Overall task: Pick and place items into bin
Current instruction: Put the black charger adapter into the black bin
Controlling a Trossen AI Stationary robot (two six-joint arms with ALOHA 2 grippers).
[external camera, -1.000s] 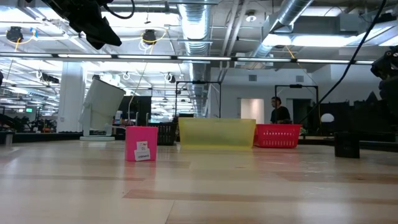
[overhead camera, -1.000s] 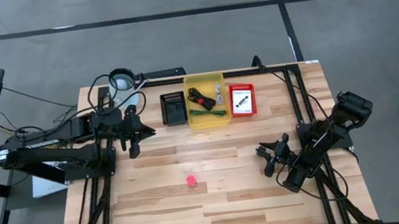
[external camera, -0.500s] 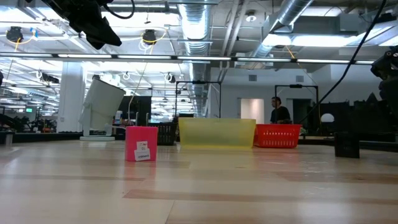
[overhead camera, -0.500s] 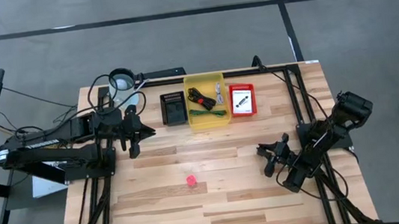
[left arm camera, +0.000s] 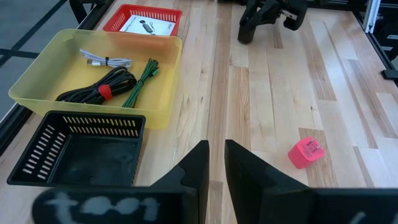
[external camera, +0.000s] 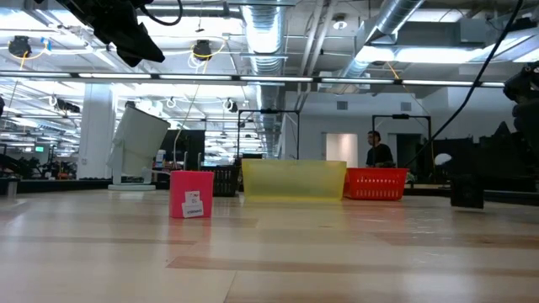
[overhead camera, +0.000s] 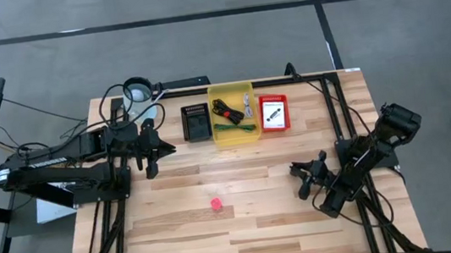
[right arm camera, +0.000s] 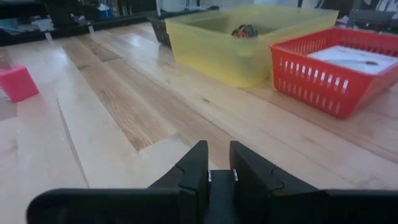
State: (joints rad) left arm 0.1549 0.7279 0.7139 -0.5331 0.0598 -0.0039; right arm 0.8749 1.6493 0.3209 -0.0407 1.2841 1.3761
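Note:
A tiny pink-red cube (overhead camera: 215,203) rests flat on the bare wood, also seen in the low view (external camera: 191,194) and the left wrist view (left arm camera: 305,152). The yellow bin (overhead camera: 229,87) at the far edge holds the black coiled cable (left arm camera: 99,90), the bundled green cable (left arm camera: 140,81) and a small silver-grey cord (left arm camera: 106,60). The white-and-black piece (overhead camera: 272,113) lies in a red basket (left arm camera: 124,11). My left gripper (overhead camera: 164,150) hovers shut, left of the bin and above the table. My right gripper (overhead camera: 301,179) is shut and low over the table's right half.
A black basket (overhead camera: 197,123) stands left of the yellow bin, with the red basket on the bin's right. A white round lamp (overhead camera: 137,90) and cables sit at the far left corner. Open wood lies around the cube, between both arms.

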